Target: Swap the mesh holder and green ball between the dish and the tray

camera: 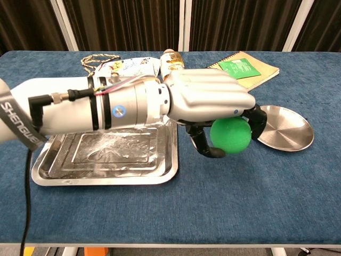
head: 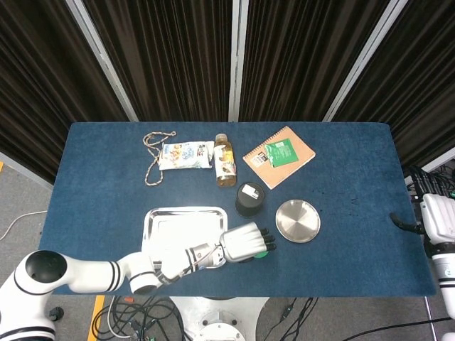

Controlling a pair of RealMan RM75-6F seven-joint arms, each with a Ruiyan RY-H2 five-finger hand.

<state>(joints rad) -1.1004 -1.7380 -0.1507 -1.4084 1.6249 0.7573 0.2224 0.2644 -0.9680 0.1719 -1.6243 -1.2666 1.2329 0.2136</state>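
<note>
- Our left hand (camera: 213, 104) reached palm-down, fingers curled around the green ball (camera: 230, 136), between tray (camera: 101, 173) and dish (camera: 282, 130).
- Our right hand's (head: 437, 220) grasp: empty.

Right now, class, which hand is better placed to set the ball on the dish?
The left hand: it already holds the ball beside the dish. The right hand waits at the table's right edge.

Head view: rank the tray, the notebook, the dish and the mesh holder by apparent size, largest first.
1. tray, partly covered by the left arm
2. notebook
3. dish
4. mesh holder; standing taller, it sits nearer the camera, yet looks smallest.
</note>
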